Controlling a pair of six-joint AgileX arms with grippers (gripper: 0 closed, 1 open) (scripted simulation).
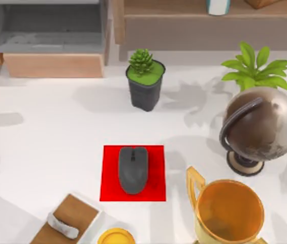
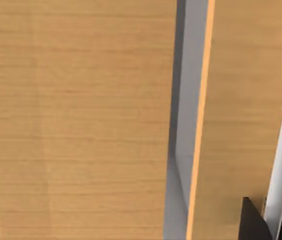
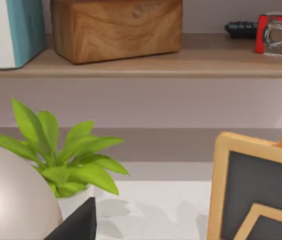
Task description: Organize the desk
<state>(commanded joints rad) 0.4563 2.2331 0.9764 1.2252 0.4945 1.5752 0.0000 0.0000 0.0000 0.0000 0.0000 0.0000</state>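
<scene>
The desk (image 1: 46,132) is a wide white tabletop. Near its front middle, a dark grey mouse (image 1: 132,169) lies on a small red mat (image 1: 110,190). In the left wrist view, a dark part of my left gripper (image 2: 254,222) shows at the corner. It is close against light-wood panels (image 2: 76,120) split by a grey gap (image 2: 185,125). In the right wrist view, a dark part of my right gripper (image 3: 78,225) sits low, beside the pale globe (image 3: 11,200) and a leafy plant (image 3: 71,160).
A potted succulent (image 1: 145,81) stands behind the mat. At the right are a globe (image 1: 260,127), a leafy plant (image 1: 255,68) and a gold trophy (image 1: 229,211). A brown book (image 1: 67,221) and a yellow disc (image 1: 116,237) lie at the front. An open drawer (image 1: 49,30) is at the back left.
</scene>
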